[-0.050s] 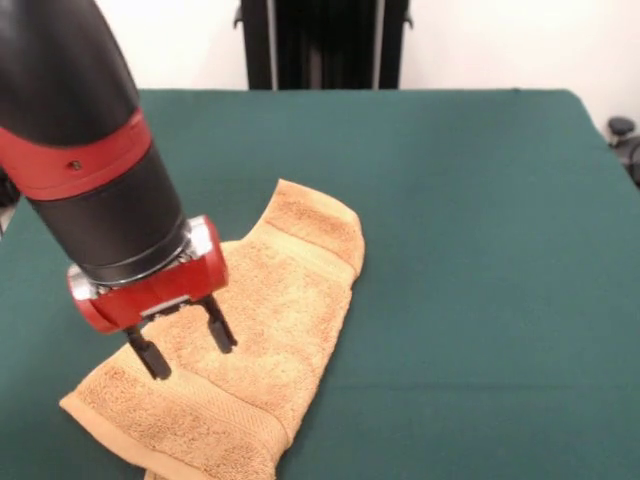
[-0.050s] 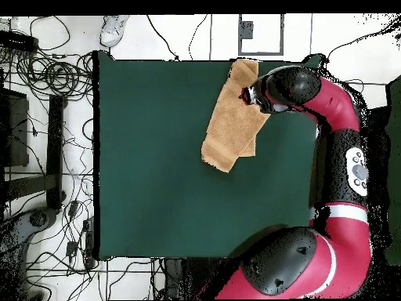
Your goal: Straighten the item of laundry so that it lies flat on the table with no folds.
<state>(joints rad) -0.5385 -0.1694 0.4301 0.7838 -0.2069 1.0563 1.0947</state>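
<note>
The towel (image 1: 255,330) was seen nearest the camera in the front view, its lower end reaching the bottom edge of the picture at about seven o'clock from the middle. It was laid on the green table (image 1: 480,250) as a long, folded strip, bent partway, with one end turned up toward twelve o'clock and a woven band visible near each end. Folds were still present; it was not spread flat.

The gripper (image 1: 182,348) was held just above the lower half of the towel, its two black fingers (image 1: 221,330) set apart with nothing between them. Whether the tips touched the cloth could not be told. The arm (image 1: 90,150) was seen coming down from eleven o'clock.

In the overhead view the towel (image 2: 233,117) was shown at about one o'clock from the table's (image 2: 157,172) centre, one end at the table's edge. The fingers were hidden there beneath the arm (image 2: 329,141). Cables (image 2: 47,78) on the floor, shown only in this view, were seen at nine to eleven o'clock.
</note>
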